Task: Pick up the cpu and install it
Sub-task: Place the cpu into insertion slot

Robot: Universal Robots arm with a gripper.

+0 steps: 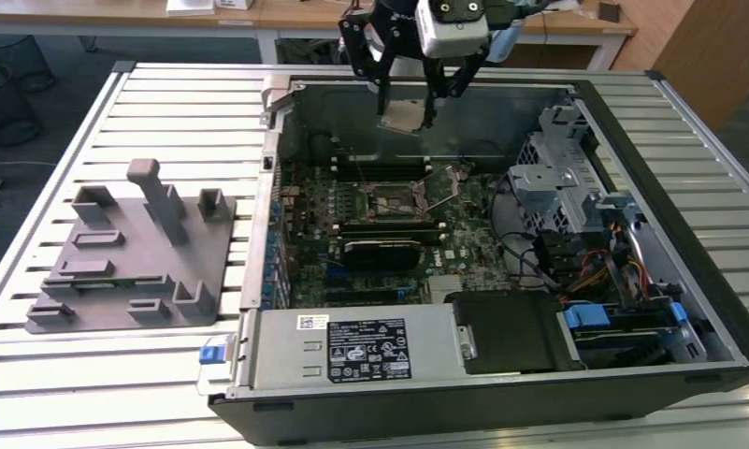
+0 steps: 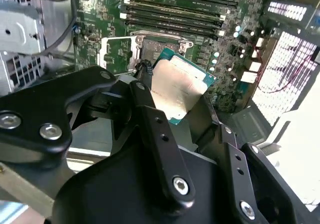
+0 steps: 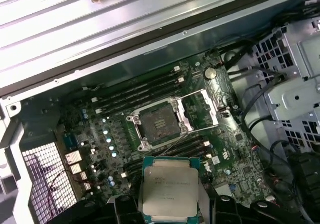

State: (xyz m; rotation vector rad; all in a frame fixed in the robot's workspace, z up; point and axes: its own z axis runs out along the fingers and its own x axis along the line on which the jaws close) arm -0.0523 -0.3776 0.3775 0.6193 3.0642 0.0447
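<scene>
One gripper (image 1: 407, 107) clamps the cpu (image 3: 167, 191) above an open computer case (image 1: 272, 192).
Black fingers (image 2: 150, 119) pinch the silver-topped chip by its edges, holding it in the air over the motherboard (image 3: 225, 129), apart from the uncovered socket (image 3: 156, 124) beside the memory slots (image 3: 135, 91).

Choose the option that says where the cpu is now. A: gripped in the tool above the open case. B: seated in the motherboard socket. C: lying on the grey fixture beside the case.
A: the cpu sits clamped in the tool, and the socket lies open and bare.
</scene>
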